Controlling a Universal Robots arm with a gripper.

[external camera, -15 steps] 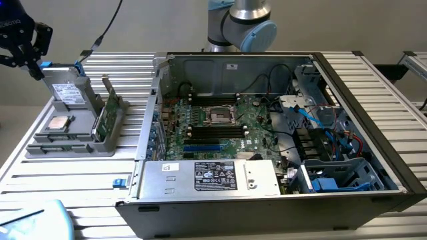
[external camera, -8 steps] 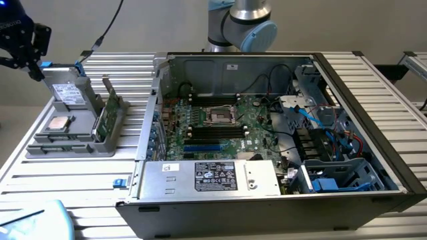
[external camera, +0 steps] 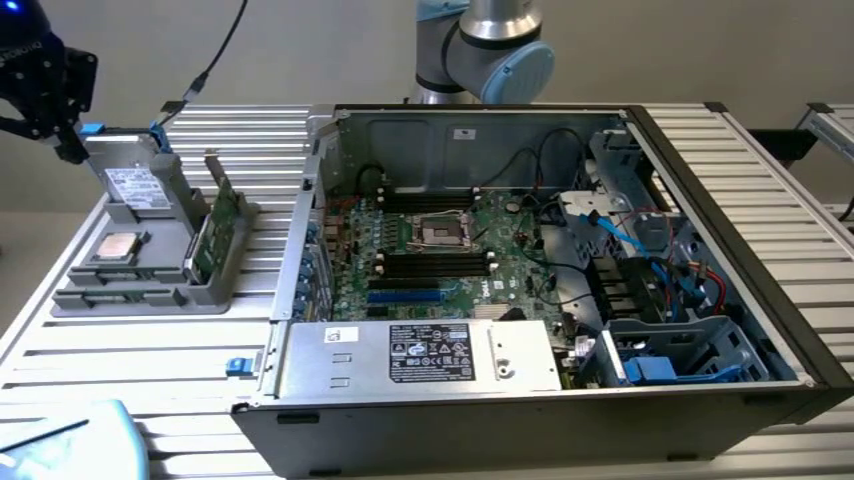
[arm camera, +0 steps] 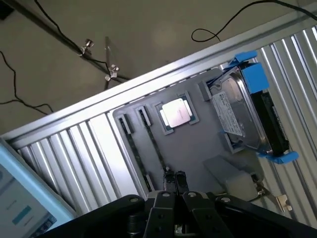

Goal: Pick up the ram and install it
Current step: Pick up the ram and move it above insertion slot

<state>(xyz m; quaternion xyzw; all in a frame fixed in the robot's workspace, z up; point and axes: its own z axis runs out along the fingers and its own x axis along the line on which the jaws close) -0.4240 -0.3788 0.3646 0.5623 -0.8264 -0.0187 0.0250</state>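
Black fingers (arm camera: 169,181) are pressed together and grip nothing, poised above the grey tray (external camera: 134,295) by the table (external camera: 120,350) edge on the exterior view's left. Green expansion card (external camera: 218,235) stands on edge in a tray slot, beside the open computer case (external camera: 534,420). Drive (external camera: 134,185) and processor chip (external camera: 120,245) share the tray. Sticker print is unreadable.

Green expansion card stood on edge in grey tray (external camera: 134,297) slot, w/ long side tilted

Closed hand (arm camera: 174,177) hangs above grey tray (arm camera: 198,144) bearing processor (arm camera: 176,113) and drive (arm camera: 233,115).
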